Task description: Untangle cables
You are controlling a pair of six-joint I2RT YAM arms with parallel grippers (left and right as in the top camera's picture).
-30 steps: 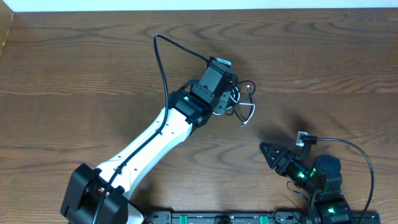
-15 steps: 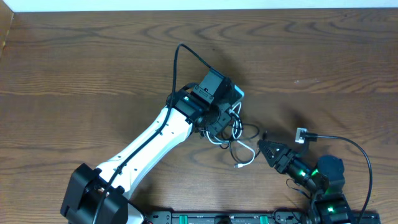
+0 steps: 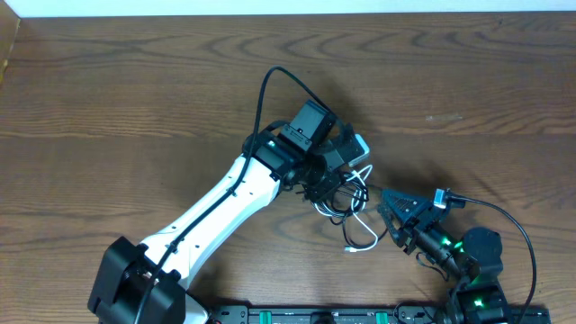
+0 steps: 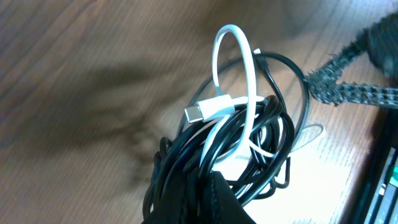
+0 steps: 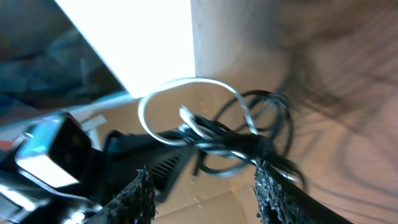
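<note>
The cables are one tangled bundle: black cables [image 3: 347, 194] looped together with a white cable [image 3: 367, 241] whose loop hangs toward the front. My left gripper [image 3: 329, 184] is shut on the bundle. In the left wrist view the black loops [image 4: 273, 127] rise from the left gripper [image 4: 214, 186], and the white cable [image 4: 249, 74] arcs over them, its plug [image 4: 200, 112] pointing left. My right gripper [image 3: 387, 213] stands open just right of the bundle. In the right wrist view the right gripper [image 5: 205, 193] has the black cables [image 5: 219, 140] and the white loop [image 5: 211, 81] just beyond its rough fingers [image 5: 271, 186].
A thick black robot wire [image 3: 266, 94] arcs above the left arm [image 3: 225, 198]. Another wire [image 3: 515, 221] curves round the right arm. The arms' base rail [image 3: 324, 315] runs along the front edge. Brown wooden table [image 3: 135, 90] stretches to the left and back.
My left gripper has carried the bundle toward the front right. The right gripper has risen a little to meet it, so the cables now hang just before its open fingers.
</note>
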